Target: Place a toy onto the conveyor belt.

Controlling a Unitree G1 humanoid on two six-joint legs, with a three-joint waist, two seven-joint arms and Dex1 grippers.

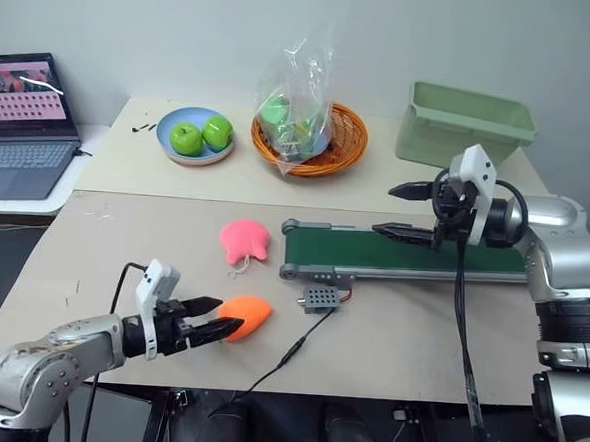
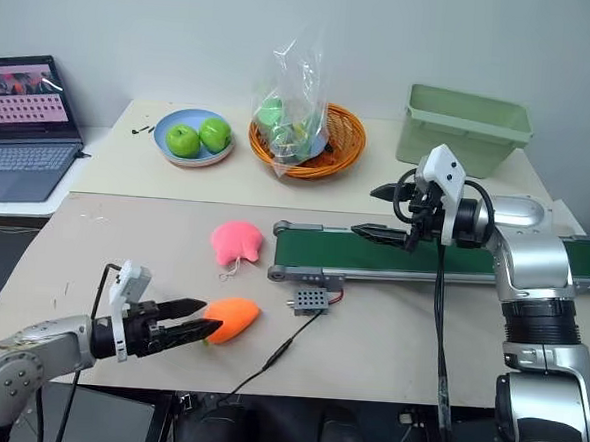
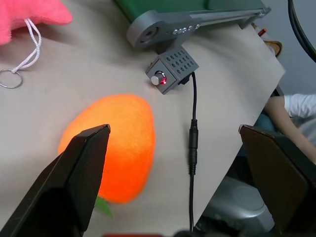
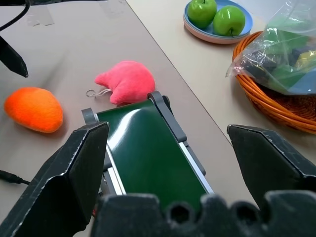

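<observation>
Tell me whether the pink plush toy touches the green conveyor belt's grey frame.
Apart. The left eye view shows bare table between the pink plush toy and the grey metal frame.

I read this as robot test lab: small conveyor belt [image 1: 403,253] with control box [image 1: 319,301] on plain table [image 1: 94,239], laptop [image 1: 20,124] off left edge, bare wall behind, staged fruit props.

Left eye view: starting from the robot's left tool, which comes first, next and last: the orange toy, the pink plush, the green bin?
From the left tool:
1. Orange toy, right at its open fingertips.
2. Pink plush, farther up the table, beside the belt's end.
3. Green bin, at the far right corner.
</observation>
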